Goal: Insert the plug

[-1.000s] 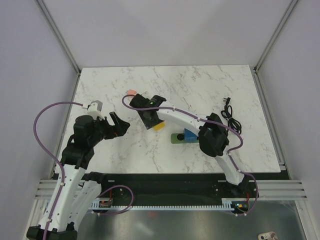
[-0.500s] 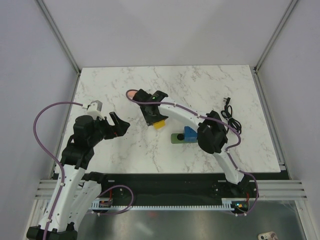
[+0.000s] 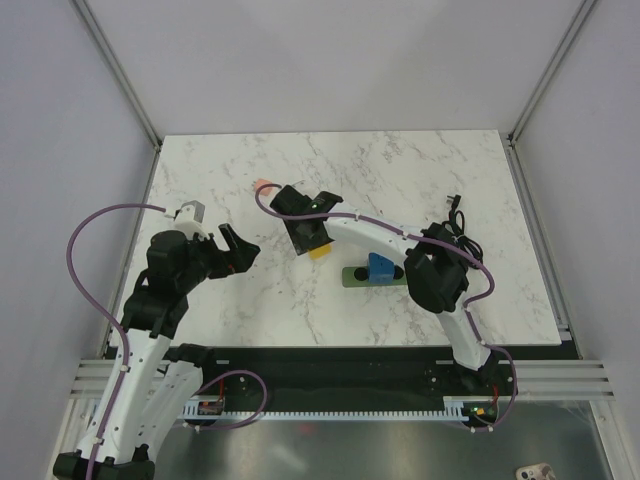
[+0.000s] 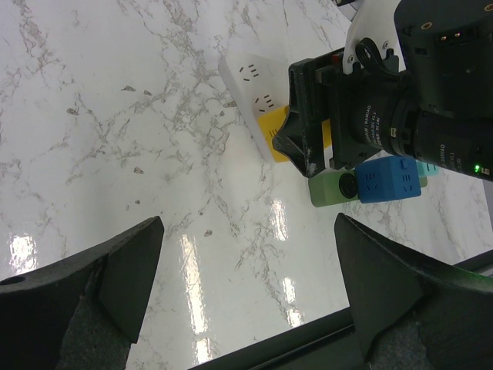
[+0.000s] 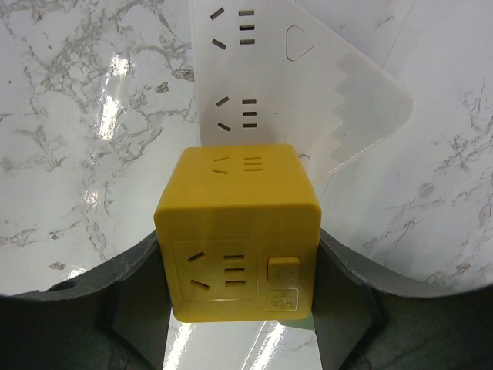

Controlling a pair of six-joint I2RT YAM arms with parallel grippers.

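On the table point(image 3: 420, 170), see the right gripper point(image 3: 312, 243) clamped on the yellow block point(image 5: 237, 231) atop the white power strip point(image 5: 254, 92), and the left gripper point(image 4: 248, 231) spread wide near the left edge. Toward the near edge's middle, atop the green power strip point(image 3: 356, 277), see the plug point(image 3: 380, 267), untouched; whether fully seated, hard to judge. Versus a second ago: only a rightward swing of the right elbow.

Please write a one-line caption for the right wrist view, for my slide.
Right tool grips a yellow cube over a white power strip.
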